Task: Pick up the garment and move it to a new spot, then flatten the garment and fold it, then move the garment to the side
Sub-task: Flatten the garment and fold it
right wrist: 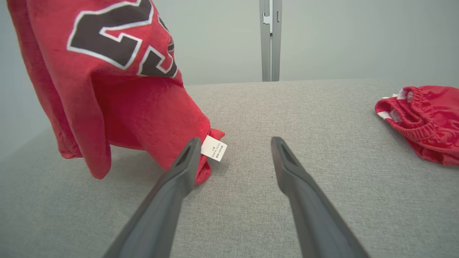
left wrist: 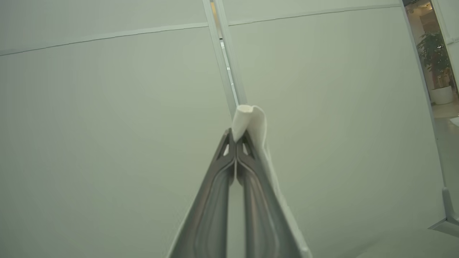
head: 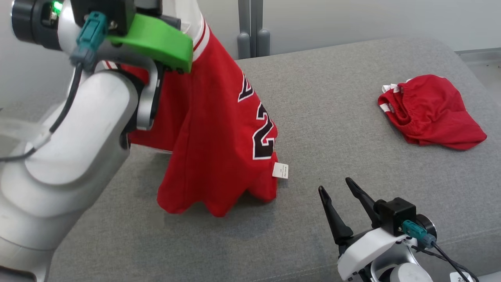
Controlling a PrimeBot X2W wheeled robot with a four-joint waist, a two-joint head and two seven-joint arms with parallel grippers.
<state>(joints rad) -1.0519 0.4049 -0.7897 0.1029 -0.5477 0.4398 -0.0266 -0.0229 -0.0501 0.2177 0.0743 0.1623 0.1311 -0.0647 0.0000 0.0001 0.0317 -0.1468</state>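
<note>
Left gripper (left wrist: 236, 134) is clamped tight, jaws pinched together on the white trim (left wrist: 252, 118) of the red jersey (head: 219, 137). The jersey hangs from that grip on the left, black number facing out, its lower hem down at the grey padded surface (head: 332, 117). Right gripper (head: 334, 184) hovers low at the near right, jaws spread wide and holding nothing, near the white care label (head: 280, 170) at the hem corner. Red shorts (head: 430, 111) lie crumpled, well apart on the right.
</note>
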